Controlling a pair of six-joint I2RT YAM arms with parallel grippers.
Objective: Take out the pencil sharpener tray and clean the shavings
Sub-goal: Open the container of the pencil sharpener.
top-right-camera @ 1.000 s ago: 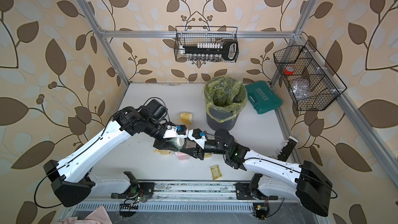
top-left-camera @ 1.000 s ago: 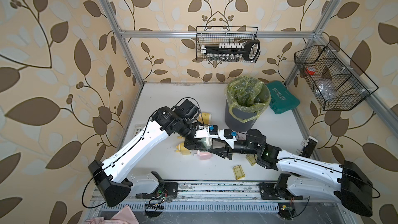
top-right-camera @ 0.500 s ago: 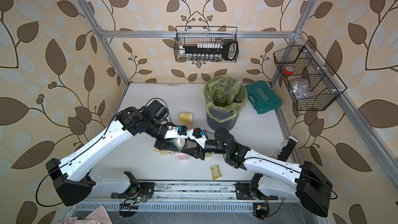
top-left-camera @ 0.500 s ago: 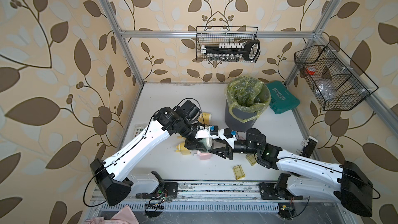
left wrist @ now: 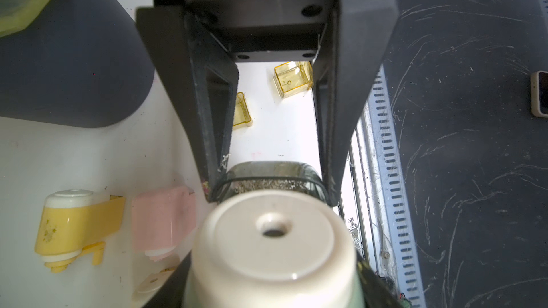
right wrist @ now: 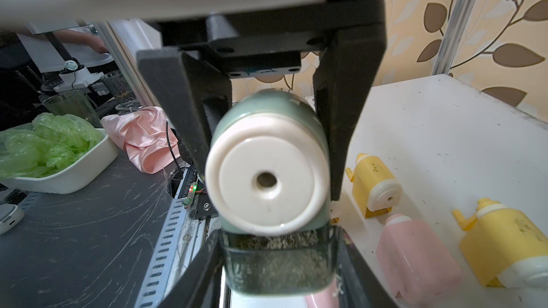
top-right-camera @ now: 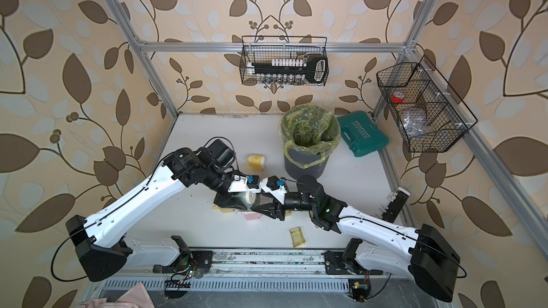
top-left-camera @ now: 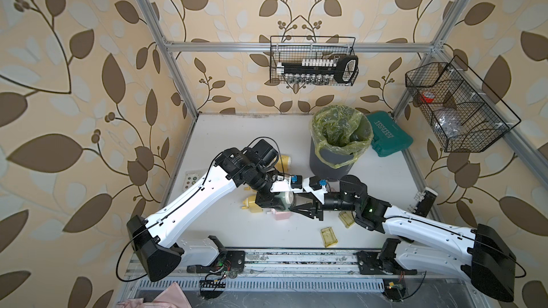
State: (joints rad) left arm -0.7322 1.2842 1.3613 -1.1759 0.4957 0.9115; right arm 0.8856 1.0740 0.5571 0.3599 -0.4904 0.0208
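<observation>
A green pencil sharpener (top-left-camera: 285,200) (top-right-camera: 251,198) with a cream front face (right wrist: 267,173) hangs above the table in both top views. My left gripper (top-left-camera: 274,201) (left wrist: 272,277) is shut on its body. Its translucent grey-green tray (right wrist: 275,265) (left wrist: 272,170) juts out from under the cream face. My right gripper (top-left-camera: 299,207) (right wrist: 277,262) is shut on the tray's two sides. Fine brownish shavings (right wrist: 275,242) (left wrist: 267,183) fill the tray and show through its walls. The two grippers face each other, tip to tip.
A grey bin with a yellow-green bag (top-left-camera: 341,140) stands behind the grippers, with a green case (top-left-camera: 388,137) beside it. Two yellow sharpeners (top-left-camera: 252,202) (top-left-camera: 284,161) and a pink one (top-left-camera: 280,214) lie on the table. Two yellow trays (top-left-camera: 328,236) (top-left-camera: 346,218) lie near the front.
</observation>
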